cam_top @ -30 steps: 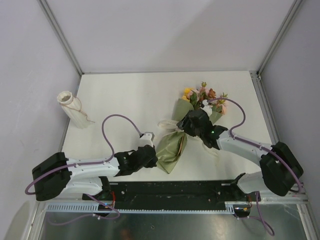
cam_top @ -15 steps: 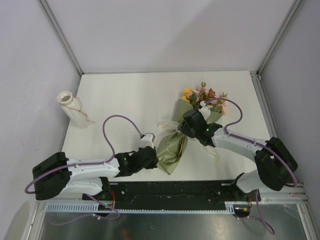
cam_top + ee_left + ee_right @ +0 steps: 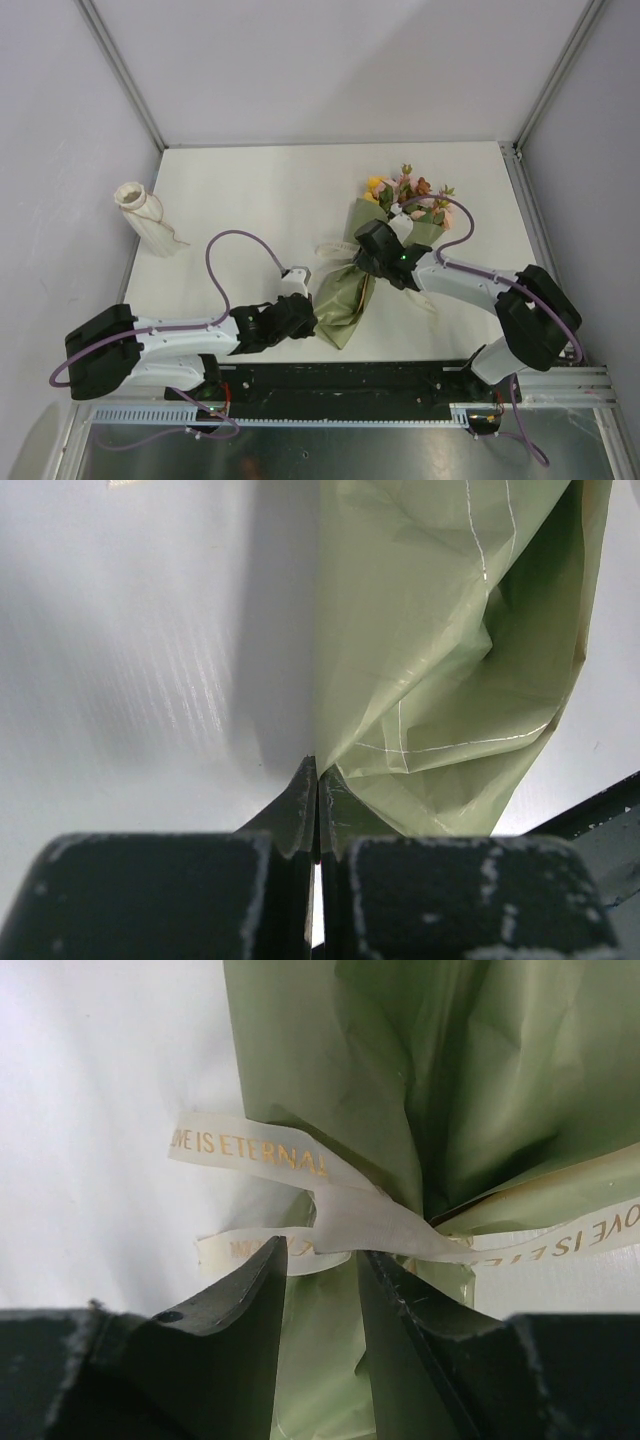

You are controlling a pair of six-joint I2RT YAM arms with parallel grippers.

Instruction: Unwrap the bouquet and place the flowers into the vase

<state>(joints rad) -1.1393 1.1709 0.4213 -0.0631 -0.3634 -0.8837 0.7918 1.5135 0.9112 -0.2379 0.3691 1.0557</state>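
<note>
**A:** Where is the bouquet [image 3: 352, 285]?

**B:** It lies on the tabletop [image 3: 250, 190], right of the middle and at a slant. The flowers [image 3: 410, 195] point to the far right, and the pointed end of the paper [image 3: 440, 630] points to the near edge. It is wrapped and tied.

**A:** And the vase [image 3: 140, 215]?

**B:** By the tabletop's left edge, well apart from the bouquet and from both arms.

**A:** What about the right fingers [image 3: 235, 1325]?

**B:** They are open, down over the bouquet's waist where the paper gathers in. In the wrist view the two tips sit on either side of the cream ribbon [image 3: 250, 1150], just beside its knot. A strip of ribbon crosses the gap at the tips and green paper shows below it. They are not clamped on anything.

**A:** Is there anything on the ribbon?

**B:** One tail has gold letters reading "LOVE IS ETERNAL". A second tail runs off to the right with more gold lettering.

**A:** And the left fingers [image 3: 295, 815]?

**B:** They are closed, tips pressed together, low at the near left side of the paper by its pointed end. The tips touch the paper's edge. I cannot tell whether a sliver of paper is caught between them.
</note>
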